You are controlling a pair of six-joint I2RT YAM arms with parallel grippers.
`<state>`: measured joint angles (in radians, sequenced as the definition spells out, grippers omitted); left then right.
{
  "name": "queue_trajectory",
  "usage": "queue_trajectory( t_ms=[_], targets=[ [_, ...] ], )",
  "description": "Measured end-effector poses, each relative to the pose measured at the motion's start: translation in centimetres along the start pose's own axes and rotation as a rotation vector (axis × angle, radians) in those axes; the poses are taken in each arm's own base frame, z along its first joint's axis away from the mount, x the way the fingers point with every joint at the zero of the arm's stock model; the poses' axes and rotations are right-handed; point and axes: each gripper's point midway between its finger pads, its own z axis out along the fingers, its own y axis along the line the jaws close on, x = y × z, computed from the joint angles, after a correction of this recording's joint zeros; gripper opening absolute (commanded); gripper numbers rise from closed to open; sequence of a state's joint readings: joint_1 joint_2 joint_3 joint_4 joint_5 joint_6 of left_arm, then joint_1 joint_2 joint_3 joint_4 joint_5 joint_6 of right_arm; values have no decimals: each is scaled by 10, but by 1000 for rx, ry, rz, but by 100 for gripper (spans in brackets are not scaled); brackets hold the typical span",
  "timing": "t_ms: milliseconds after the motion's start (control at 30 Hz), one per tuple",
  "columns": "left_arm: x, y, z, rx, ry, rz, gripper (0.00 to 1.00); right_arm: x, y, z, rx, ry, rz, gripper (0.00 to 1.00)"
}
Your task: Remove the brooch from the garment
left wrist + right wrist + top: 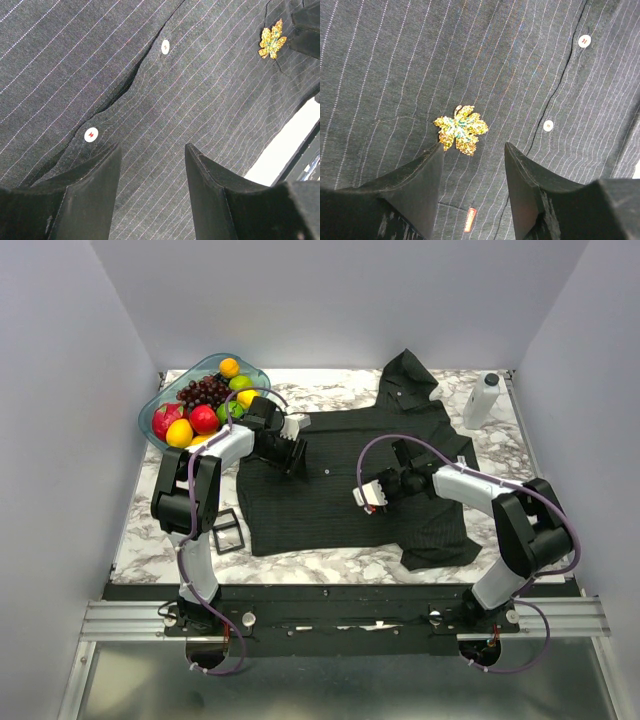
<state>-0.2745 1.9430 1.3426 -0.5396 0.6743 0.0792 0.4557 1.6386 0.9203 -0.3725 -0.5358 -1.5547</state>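
Brooch (460, 129) — a light, stiff gold leaf pinned to the limp shirt (395, 60), just ahead of the wide-spread right pincer (473, 146) — probably wants pinching by its edges; left pincer (152, 146) gapes too.

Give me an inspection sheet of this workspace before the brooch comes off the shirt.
Surface: marble-patterned table, with the shirt lying across its middle.
Job's things: gold leaf-shaped brooch, pinned on the garment, a black pinstriped shirt spread flat.
Clutter: fruit bowl at the far left; white bottle at the far right; black buckle frame beside the left arm.
Grippers: left gripper open over the button placket; right gripper open, with the brooch just beyond its fingertips and not yet gripped.
Cables: a purple cable loops along each arm, above the shirt.
Surroundings: plain pale walls on three sides.
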Motion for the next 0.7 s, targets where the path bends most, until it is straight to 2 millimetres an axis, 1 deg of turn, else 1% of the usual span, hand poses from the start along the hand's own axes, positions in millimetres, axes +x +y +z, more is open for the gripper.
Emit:
queue_trajectory(
  t_ms=[200,467,567,700],
  targets=[
    [0,0,0,0,-1,-4,61,0,0,2,-4,-1,-25,59],
    [-5,-1,-1,-1,-11,-9,61,3,7,10,-34,-4,-41,60],
    [-7,-1,-2,-2,-15,-8,61,2,6,10,-40,-4,-50,60],
    [-8,-1,-2,-2,-18,-6,61,2,6,10,-42,-5,-57,58]
  ],
)
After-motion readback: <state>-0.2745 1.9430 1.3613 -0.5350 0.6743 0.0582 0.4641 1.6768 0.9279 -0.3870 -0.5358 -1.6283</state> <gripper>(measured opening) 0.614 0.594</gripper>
